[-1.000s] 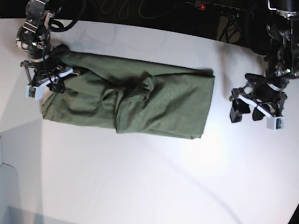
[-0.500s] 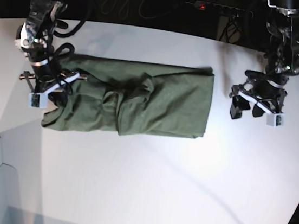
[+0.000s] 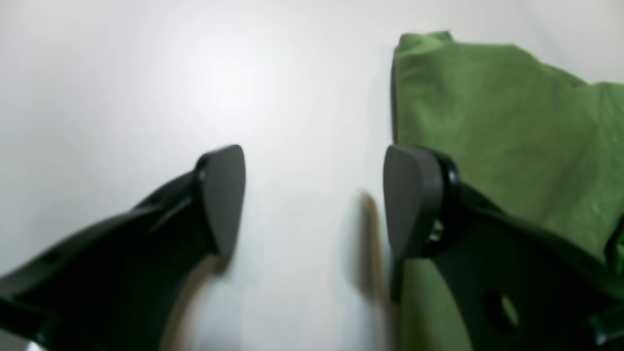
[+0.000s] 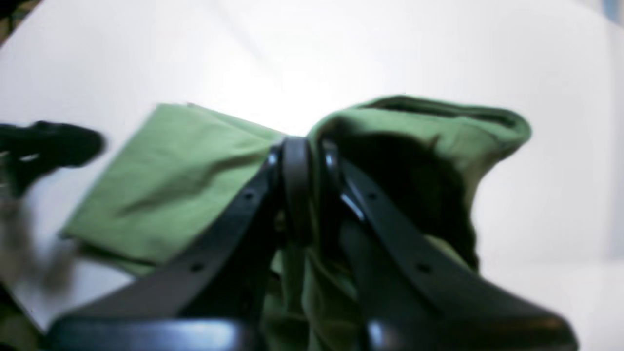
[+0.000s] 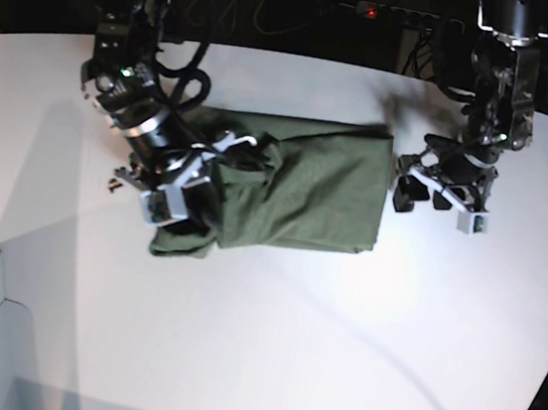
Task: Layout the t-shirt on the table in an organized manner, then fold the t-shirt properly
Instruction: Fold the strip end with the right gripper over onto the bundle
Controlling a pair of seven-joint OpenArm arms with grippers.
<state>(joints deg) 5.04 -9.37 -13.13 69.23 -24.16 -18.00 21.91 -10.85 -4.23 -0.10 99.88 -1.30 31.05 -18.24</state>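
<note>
Folding is under way: the right end effector (image 5: 170, 192) pinches the t-shirt (image 5: 306, 189) on the surface (image 5: 267, 344), needing carrying across toward the gaping, empty left end effector (image 5: 435, 200).

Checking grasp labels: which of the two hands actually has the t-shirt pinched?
The right hand, shut on a raised fold of the t-shirt. The left hand hangs open over the table beside the shirt's edge.

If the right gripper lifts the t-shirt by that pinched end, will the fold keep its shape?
Probably not. The t-shirt bunches and droops around the right gripper, so it looks floppy. On the smooth table it likely drags easily.
</note>
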